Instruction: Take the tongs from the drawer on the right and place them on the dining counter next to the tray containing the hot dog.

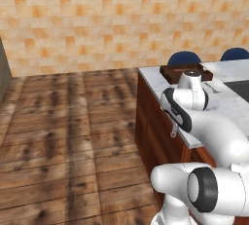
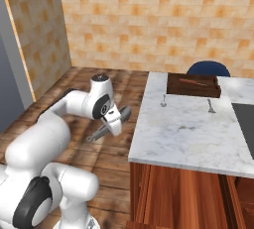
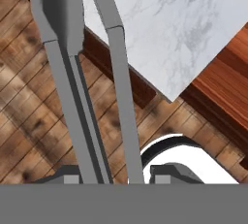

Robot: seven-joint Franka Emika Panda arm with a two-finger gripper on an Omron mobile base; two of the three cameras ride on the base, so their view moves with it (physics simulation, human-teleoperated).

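Note:
My gripper (image 2: 117, 120) is shut on the tongs (image 2: 99, 134), slim grey metal ones, and holds them over the wooden floor just left of the dining counter (image 2: 188, 134). In the hand view the tongs' two long arms (image 3: 121, 97) run up from my gripper (image 3: 116, 174) across the counter's marbled corner (image 3: 184, 19). In the left base view, the tongs' tip (image 1: 174, 131) hangs below my forearm. The dark brown tray (image 2: 193, 89) with the hot dog (image 2: 194, 82) sits at the counter's far edge, well beyond the tongs. The drawer is out of view.
Two small silver utensils (image 2: 163, 101) (image 2: 211, 106) lie on the counter in front of the tray. A dark cooktop (image 2: 245, 124) is set into the slab at the right. Blue stools (image 1: 184, 57) (image 1: 235, 53) stand behind the counter. Open wooden floor (image 1: 68, 121) lies to the left.

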